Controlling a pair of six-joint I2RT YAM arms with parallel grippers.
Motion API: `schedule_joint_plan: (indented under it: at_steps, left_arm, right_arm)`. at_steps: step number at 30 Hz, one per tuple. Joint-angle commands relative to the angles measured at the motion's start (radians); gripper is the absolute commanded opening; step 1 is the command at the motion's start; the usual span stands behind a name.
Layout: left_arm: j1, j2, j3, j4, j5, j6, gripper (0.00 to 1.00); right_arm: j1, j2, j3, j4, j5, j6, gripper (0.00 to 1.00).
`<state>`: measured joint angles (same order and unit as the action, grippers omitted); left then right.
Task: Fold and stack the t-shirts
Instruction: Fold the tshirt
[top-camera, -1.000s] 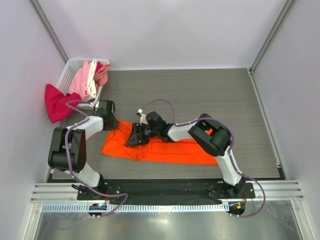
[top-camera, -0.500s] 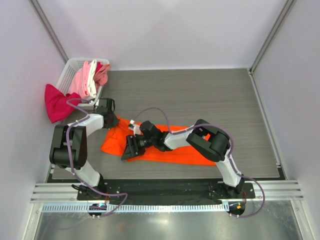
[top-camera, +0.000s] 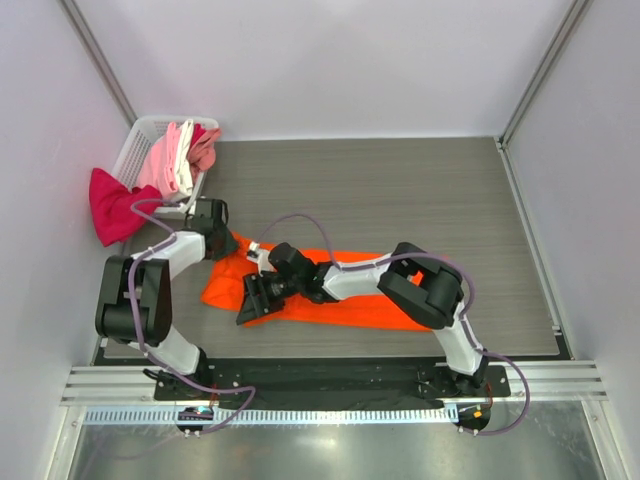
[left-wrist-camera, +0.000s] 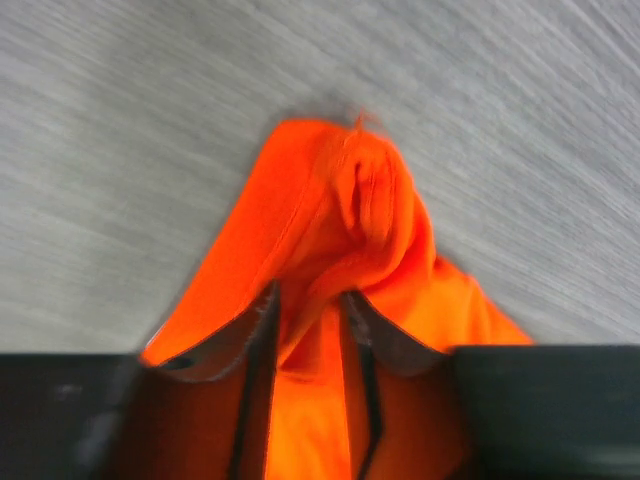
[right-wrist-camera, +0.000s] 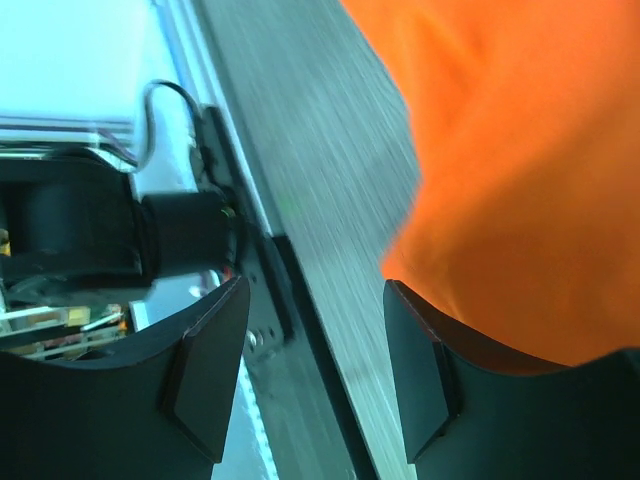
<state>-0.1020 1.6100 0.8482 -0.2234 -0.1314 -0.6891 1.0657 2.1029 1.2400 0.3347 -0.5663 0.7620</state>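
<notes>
We judge the bright orange soft-cloth t-shirt (top-camera: 350, 308), lying on the desk (top-camera: 420, 200) near the white plastic mesh basket (top-camera: 140, 150), limp, light and best pinched at hems; our left end effector (left-wrist-camera: 310, 300) straddles its bunched corner, jaws barely parted, gripping or not we cannot tell, while our right end effector (right-wrist-camera: 315, 300) gapes empty.

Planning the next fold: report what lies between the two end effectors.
Orange shirt only: its bunched end fills the stretch between left end effector and right end effector, in the top view.
</notes>
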Motion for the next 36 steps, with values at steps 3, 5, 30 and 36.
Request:
schedule_joint_plan:
  at_steps: [3,5,30,36]
  left_arm:
    - [0.008,-0.146,-0.028,-0.045,-0.04,0.002,0.5]
    - [0.01,-0.203,-0.034,-0.083,-0.066,-0.018,0.59]
    - [-0.139,-0.756,-0.446,-0.105,-0.005,-0.339,0.79]
    - [-0.14,-0.604,-0.449,-0.042,-0.034,-0.446,0.76]
  right_arm:
    - [0.002,-0.262,-0.03,-0.308,0.296,-0.124,0.59]
    - [-0.004,-0.355,-0.077,-0.429,0.464,-0.128,0.56]
    - [-0.251,-0.931,-0.639,-1.051,1.142,0.266,0.01]
    - [-0.251,-0.767,-0.617,-1.045,1.158,0.295,0.01]
